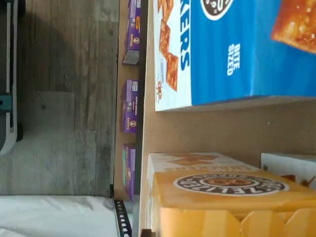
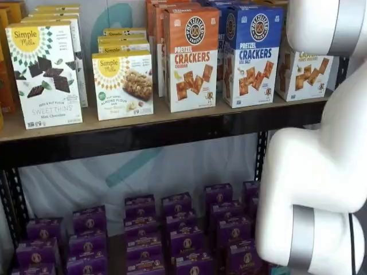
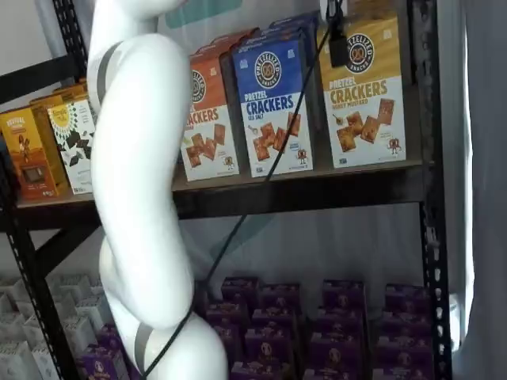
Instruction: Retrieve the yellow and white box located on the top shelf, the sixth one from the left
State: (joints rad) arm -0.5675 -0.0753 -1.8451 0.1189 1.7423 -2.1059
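The yellow and white box (image 3: 363,95) stands upright, claw (image 3: 339,32) seemingly above.

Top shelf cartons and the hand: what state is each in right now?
yellow and white box: upright on the top shelf, not gripped.
blue carton: upright beside it, untouched.
orange carton: upright, untouched.
hand: black part hangs before the yellow and white box; open or shut cannot be told.
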